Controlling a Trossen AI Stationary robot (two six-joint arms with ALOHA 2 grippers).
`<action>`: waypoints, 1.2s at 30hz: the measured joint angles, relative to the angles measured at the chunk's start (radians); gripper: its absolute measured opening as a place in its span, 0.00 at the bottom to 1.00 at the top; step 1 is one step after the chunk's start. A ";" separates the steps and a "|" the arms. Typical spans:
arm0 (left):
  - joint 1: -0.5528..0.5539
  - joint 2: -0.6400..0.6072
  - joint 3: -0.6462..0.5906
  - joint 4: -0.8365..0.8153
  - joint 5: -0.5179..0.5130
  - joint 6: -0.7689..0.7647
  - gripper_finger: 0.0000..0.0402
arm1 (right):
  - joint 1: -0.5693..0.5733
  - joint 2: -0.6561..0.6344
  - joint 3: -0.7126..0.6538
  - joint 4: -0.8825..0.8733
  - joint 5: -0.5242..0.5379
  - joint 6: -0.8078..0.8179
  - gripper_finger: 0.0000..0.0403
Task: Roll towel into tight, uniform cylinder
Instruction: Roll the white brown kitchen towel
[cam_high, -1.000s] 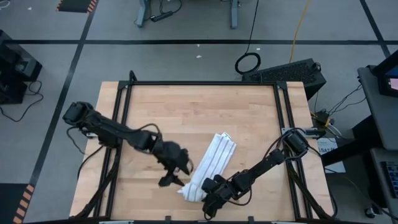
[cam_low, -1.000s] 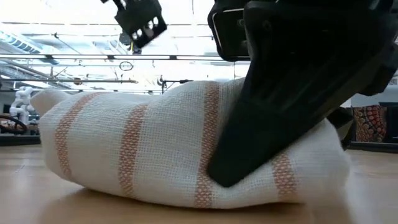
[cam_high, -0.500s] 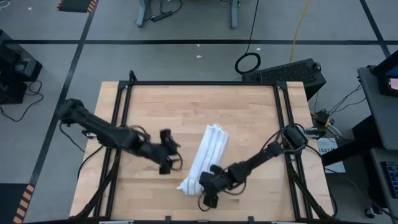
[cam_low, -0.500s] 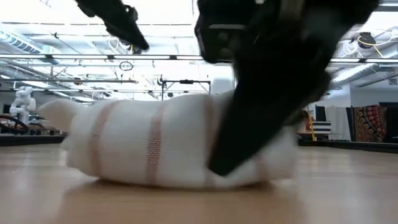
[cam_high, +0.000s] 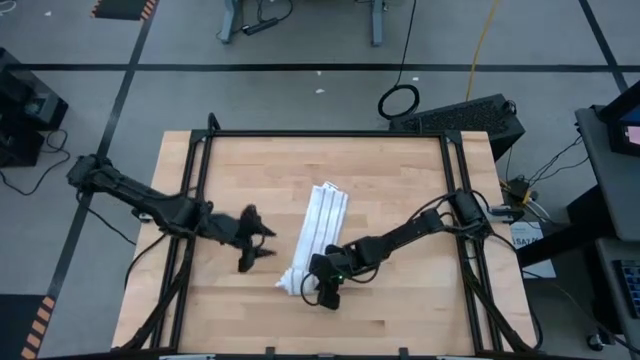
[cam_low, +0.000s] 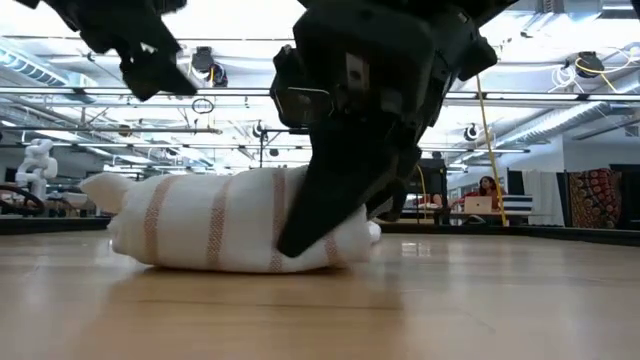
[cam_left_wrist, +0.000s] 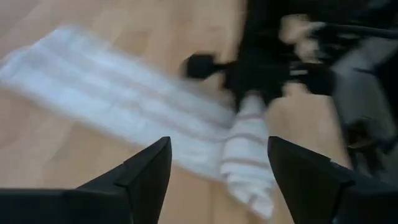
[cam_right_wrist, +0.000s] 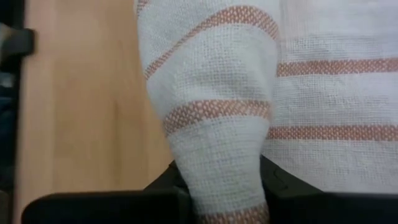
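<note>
Right end effector (cam_high: 322, 287) clamped on the near end of the white, orange-striped, soft cloth towel (cam_high: 318, 232), lying mid-table (cam_high: 400, 180); left end effector (cam_high: 258, 250) apart, beside it. Light, limp, probably slack-prone: grip folded edges.

The towel (cam_high: 315, 235) is white woven cloth with thin orange-red stripes running along its length. It lies folded into a long narrow band near the middle of the wooden tabletop, set on a slant. The far end lies flat. The near end (cam_low: 235, 232) is bunched into a thick, rounded lump resting on the wood, and a pinched fold (cam_right_wrist: 221, 134) of it rises narrow, perhaps partly rolled.
</note>
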 joint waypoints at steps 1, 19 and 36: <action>-0.024 0.012 -0.016 0.067 0.001 0.034 0.68 | 0.000 0.000 0.000 0.008 -0.026 0.012 0.15; -0.260 0.473 -0.034 0.509 -0.100 0.305 0.84 | -0.027 0.007 0.000 0.065 -0.069 0.069 0.15; -0.258 0.579 -0.033 0.543 -0.167 0.446 0.84 | -0.043 0.013 0.000 0.108 -0.066 0.047 0.15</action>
